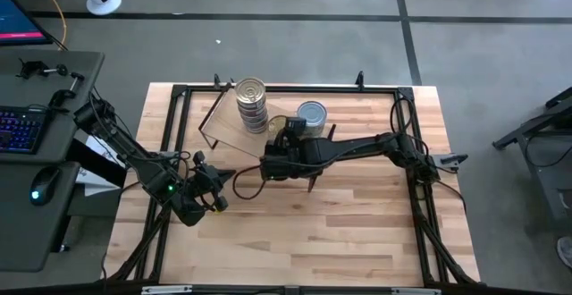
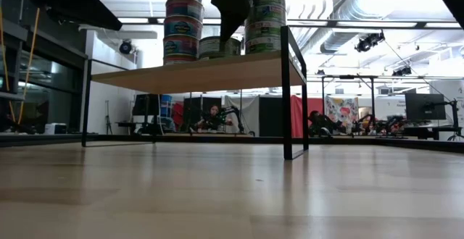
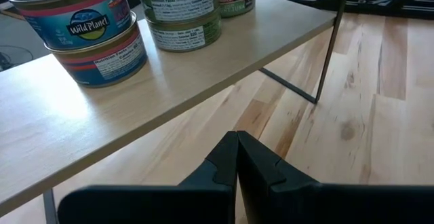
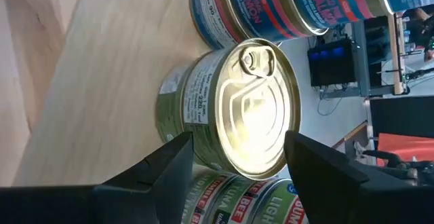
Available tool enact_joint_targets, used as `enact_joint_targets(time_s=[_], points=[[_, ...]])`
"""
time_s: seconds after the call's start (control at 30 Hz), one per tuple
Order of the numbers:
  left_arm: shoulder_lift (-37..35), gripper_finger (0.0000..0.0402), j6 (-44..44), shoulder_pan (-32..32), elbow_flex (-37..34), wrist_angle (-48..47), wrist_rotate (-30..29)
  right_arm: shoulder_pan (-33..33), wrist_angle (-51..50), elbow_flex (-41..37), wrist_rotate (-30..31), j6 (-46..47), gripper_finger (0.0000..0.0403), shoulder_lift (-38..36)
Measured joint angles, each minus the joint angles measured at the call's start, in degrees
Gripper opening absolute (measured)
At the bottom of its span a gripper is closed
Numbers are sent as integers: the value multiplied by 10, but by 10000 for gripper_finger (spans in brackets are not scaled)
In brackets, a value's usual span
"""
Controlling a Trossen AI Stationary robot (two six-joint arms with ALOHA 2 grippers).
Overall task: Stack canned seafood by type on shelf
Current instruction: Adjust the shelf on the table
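My right gripper (image 4: 237,157) over shelf (image 1: 225,127), fingers spread either side of green tin (image 4: 230,112), can't tell if touching. Tall blue stack (image 1: 252,105) at far edge, partly cut off. Left gripper (image 3: 237,159) closed, off shelf's near side.

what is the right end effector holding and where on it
The right end effector has a finger on each side of the top green-labelled tin on the shelf; whether they press it cannot be told. The shut left end effector holds nothing.
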Motion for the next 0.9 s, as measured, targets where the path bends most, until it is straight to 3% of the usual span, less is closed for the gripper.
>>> enact_joint_targets(time_s=[0.27, 0.47, 0.6, 0.73, 0.9], points=[[-9, 0, 17, 0, 1, 31, 22, 27, 45, 0, -52, -16, 222, 0], [-58, 0, 66, 0, 30, 30, 84, 66, 81, 0, -194, 14, 203, 0], [-93, 0, 82, 0, 36, 30, 78, 107, 66, 0, -277, 53, 141, 0], [-111, 0, 82, 0, 36, 30, 50, 147, 34, -27, -304, 108, 27, -6], [-111, 0, 82, 0, 36, 29, 42, 186, 83, -167, -278, 245, 11, -66]])
